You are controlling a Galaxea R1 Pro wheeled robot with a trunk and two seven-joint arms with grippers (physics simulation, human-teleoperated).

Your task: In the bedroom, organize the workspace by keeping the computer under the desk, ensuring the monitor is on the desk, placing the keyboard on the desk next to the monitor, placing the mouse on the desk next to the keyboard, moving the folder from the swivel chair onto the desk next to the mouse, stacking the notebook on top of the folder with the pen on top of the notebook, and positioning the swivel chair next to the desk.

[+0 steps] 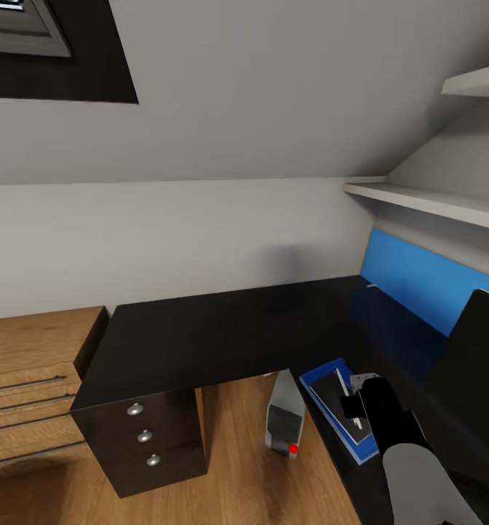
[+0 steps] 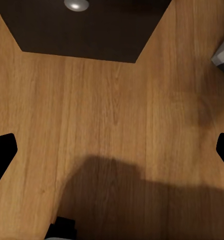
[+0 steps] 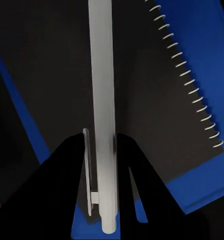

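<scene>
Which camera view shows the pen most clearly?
The right wrist view: the pen runs along the picture, held between the right end effector's fingers above the notebook and folder. In the head view the pen is a small pale sliver.

Wide bare stretch of black bench open toward wall, nothing standing there. Blocked at right end: blue folder with notebook on top, dark monitor just behind, blue panel and shelves above. Right tool closed on pen directly over notebook, little gap beneath. Left tool spread wide above bare wood floor; drawer unit and computer flanked gap under bench.
</scene>
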